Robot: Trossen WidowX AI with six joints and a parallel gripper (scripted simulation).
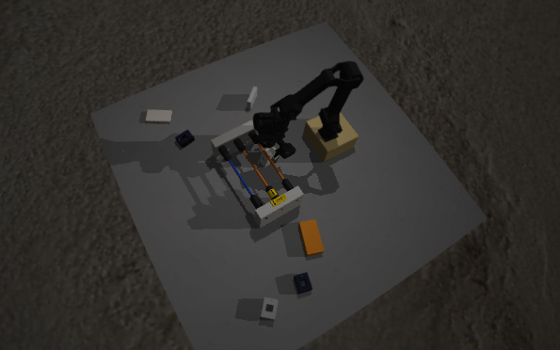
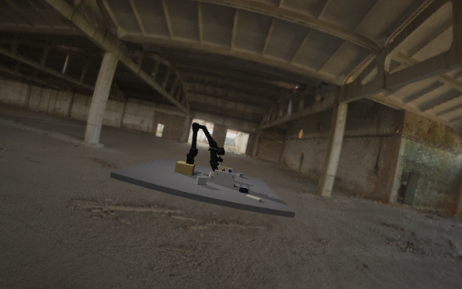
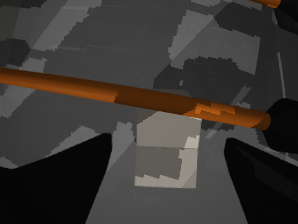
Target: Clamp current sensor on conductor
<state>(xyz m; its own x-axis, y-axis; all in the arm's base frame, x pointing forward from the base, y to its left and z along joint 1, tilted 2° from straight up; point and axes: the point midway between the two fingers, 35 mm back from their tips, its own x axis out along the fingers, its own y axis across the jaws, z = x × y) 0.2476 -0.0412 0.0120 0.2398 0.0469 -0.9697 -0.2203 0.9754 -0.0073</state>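
The sensor (image 3: 167,131) is a pale two-part block in the wrist view, below and partly behind the outer orange conductor (image 3: 90,90) (image 1: 274,166). Its arrow and jaw opening cannot be made out. My gripper (image 3: 168,143) is open, with one finger on each side of the sensor and a gap on both sides. In the top view the arm mostly hides the fingers. The LOAD conductor (image 1: 255,169) is the middle orange one, with a yellow arrow tag (image 1: 272,193) by the yellow LOAD label (image 1: 279,200). Nothing is clamped round its visible length.
A blue conductor (image 1: 240,177) runs on the far side of LOAD. White end blocks (image 1: 230,137) (image 1: 281,215) hold the conductors. An orange block (image 1: 312,237), dark blocks (image 1: 184,138) (image 1: 296,284), a white holed block (image 1: 269,316), a cream slab (image 1: 159,116) and an upright white plate (image 1: 251,98) stand around.
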